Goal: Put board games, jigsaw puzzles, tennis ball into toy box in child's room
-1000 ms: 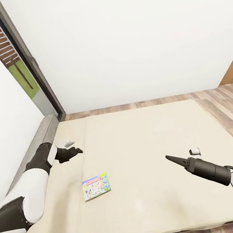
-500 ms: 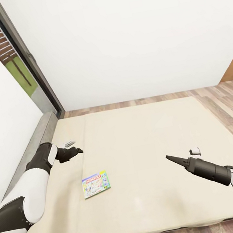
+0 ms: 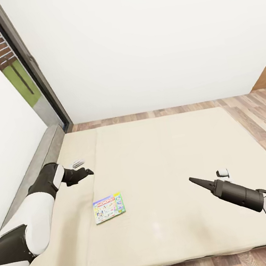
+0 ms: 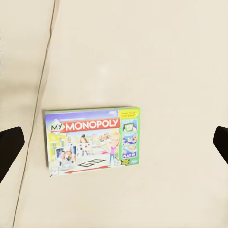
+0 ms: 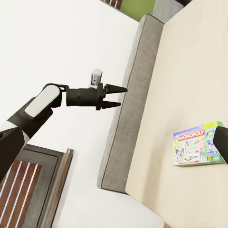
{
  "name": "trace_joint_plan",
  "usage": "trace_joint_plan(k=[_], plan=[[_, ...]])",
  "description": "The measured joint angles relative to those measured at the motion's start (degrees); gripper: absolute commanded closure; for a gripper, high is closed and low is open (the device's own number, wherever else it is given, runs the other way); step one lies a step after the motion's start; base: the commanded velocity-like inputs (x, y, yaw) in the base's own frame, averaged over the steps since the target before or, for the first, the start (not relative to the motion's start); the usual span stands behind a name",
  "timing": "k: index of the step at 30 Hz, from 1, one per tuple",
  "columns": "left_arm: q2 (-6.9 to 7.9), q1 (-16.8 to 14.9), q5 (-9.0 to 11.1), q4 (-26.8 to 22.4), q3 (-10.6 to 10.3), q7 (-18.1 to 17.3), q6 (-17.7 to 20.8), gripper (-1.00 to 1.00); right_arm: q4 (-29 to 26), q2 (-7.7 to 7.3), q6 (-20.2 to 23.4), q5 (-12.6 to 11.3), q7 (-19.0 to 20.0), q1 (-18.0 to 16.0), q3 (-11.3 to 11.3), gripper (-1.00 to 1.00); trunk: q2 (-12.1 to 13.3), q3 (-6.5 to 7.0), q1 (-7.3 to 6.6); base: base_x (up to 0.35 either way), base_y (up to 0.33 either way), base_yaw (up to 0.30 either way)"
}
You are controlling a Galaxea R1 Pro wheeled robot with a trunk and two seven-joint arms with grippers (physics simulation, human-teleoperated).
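The left gripper (image 3: pixel 87 171) is held with jaws spread and empty above the bed (image 3: pixel 175 152), the right gripper (image 3: pixel 193 180), whose jaw state cannot be told, is poised over the bed too, and one board game (image 3: pixel 108 207) is seen lying flat on the bed between them, nearer the left gripper.

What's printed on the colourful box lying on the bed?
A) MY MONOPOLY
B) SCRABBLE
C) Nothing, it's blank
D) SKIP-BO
A: the left wrist view reads "MY MONOPOLY" across the cover of the board game, which lies flat on the cream bed.
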Motion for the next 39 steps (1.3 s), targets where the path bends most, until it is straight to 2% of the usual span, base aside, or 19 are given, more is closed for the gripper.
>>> trace_joint_plan(k=[17,24,39], plan=[[-0.13,-0.1,0.0,-0.1,-0.1,0.1,0.6,-1.00,-0.4,-0.07,0.0,0.0,0.1,0.0,-0.1,-1.00,0.0,-1.61,0.00,0.000,0.000,0.000],[-0.05,-2.2,0.0,-0.1,-0.1,0.1,3.1,-1.00,-0.4,-0.08,0.0,-0.1,0.1,0.0,-0.1,-1.00,0.0,-2.27,0.00,0.000,0.000,0.000],[-0.12,-3.1,-0.5,0.3,-0.2,0.6,3.4,-1.00,-0.5,-0.08,0.0,-0.1,0.1,0.0,-0.2,-1.00,0.0,-3.69,0.00,0.000,0.000,0.000]])
